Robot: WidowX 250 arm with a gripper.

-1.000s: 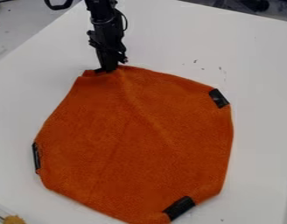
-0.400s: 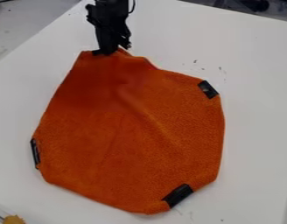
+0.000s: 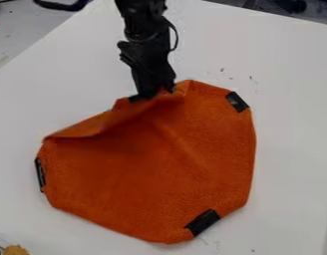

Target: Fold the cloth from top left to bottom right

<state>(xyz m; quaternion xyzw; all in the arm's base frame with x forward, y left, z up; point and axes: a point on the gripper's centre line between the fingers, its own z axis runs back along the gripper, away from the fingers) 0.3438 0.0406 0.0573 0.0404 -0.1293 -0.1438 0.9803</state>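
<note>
Orange, lies as a cloth (image 3: 159,179) on the white table (image 3: 292,114) with its upper-left edge raised in the nearly closed claw (image 3: 153,93), and might slip out from too thin a pinch, or drag and bunch if pulled too low.

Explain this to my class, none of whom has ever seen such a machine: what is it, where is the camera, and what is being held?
The black machine is a robot arm, coming in from the top of the picture. Its pincer works like a finger and thumb. One camera looks down at a slant on a white table. There lies an orange cloth with black patches along its border. The pincer holds the cloth's upper edge, and the side to its left curls up and over.
</note>
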